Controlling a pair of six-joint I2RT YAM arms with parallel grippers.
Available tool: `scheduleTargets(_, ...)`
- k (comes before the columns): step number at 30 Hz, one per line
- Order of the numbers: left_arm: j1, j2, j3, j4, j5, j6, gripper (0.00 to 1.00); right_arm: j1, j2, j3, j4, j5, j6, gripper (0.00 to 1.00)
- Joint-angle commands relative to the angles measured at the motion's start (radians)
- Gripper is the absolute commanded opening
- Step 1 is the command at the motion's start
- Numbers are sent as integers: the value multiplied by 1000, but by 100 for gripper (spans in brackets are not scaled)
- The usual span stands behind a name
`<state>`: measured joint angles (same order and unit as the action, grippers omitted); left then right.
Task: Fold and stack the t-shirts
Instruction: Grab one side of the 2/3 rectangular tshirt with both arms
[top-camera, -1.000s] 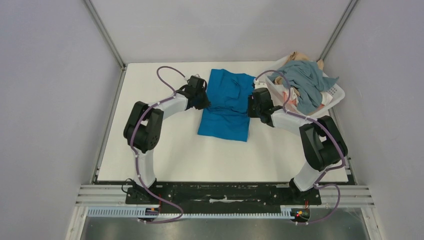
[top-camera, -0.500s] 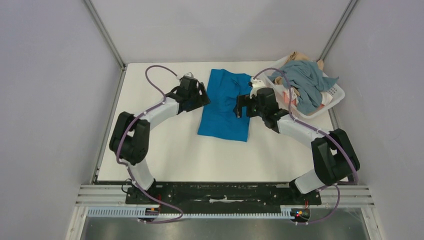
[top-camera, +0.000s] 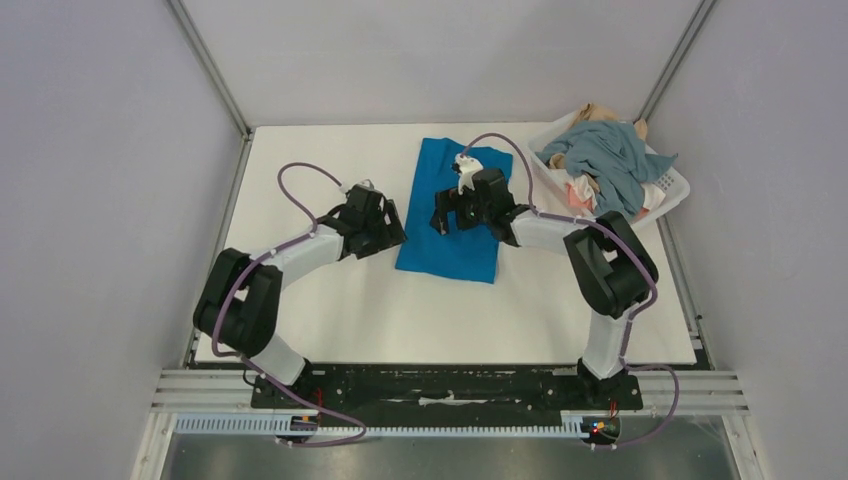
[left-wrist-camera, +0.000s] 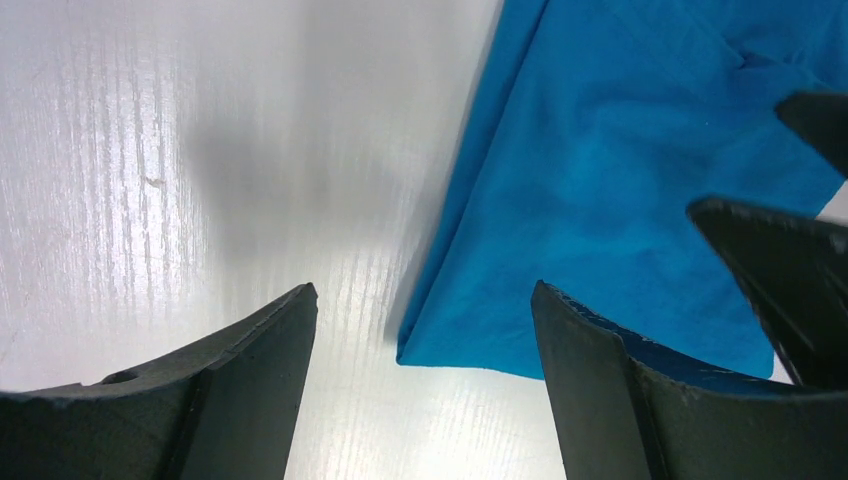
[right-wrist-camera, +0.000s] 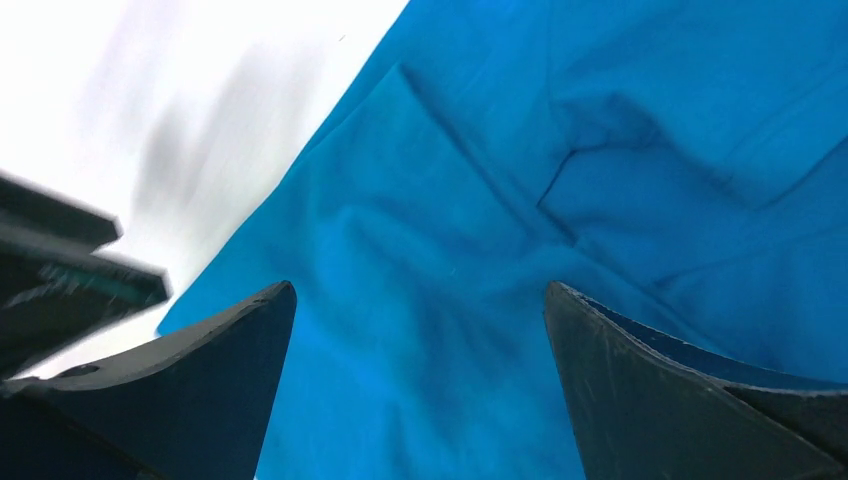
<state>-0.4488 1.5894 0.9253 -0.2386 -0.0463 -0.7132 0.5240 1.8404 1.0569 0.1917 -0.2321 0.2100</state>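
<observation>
– Top external view first: where is the blue t-shirt (top-camera: 447, 255)?
– It lies flat on the counter (top-camera: 330, 310), in the middle toward the far side, as a long narrow band. I believe its sides are already folded in, but the fold across is not yet made.
– And the hands?
– The left hand (top-camera: 388, 228) is spread wide and holds nothing. In the left wrist view, the near left corner of the shirt sits between its fingers. The right hand (top-camera: 450, 218) is also spread and empty, over the middle of the shirt. I cannot tell if it touches the cloth.
– What is left to do?
– Most of the work, in my opinion. The grey-blue shirt (top-camera: 610, 160) and the peach-pink shirt (top-camera: 578, 195) are heaped unfolded in the white basket (top-camera: 676, 192) at the far right corner. No stack exists yet.
– Is something in the way?
– The basket stands just beside the shirt's far right corner. Also, the two hands are near each other over one cloth, so they could collide.
</observation>
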Motion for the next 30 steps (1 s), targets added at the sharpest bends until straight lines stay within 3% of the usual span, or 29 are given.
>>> scheduleTargets(1,5,1,-5,24,22,-22,85,-4,94,120,55,102,-47,98)
scheduleTargets(6,5,55,3,40,105,-34,85,-5,112,177,-17,167,-101,98)
scheduleTargets(11,4,99,-6,45,138,-59,81,-5,-57,101,-38,224,-115,98)
scheduleTargets(14,4,120,-28,77,168,-78,68,-6,-211,-86,1,304,-19,98)
scheduleTargets(18,4,154,-19,61,156,-80,41,-6,-398,-372,103,324,118,98)
scheduleTargets(21,4,144,-57,96,175,-99,40,-6,-493,-476,69,354,176,98)
scheduleTargets(30,1,62,-152,94,155,-126,39,-4,-626,-577,-42,343,219,98)
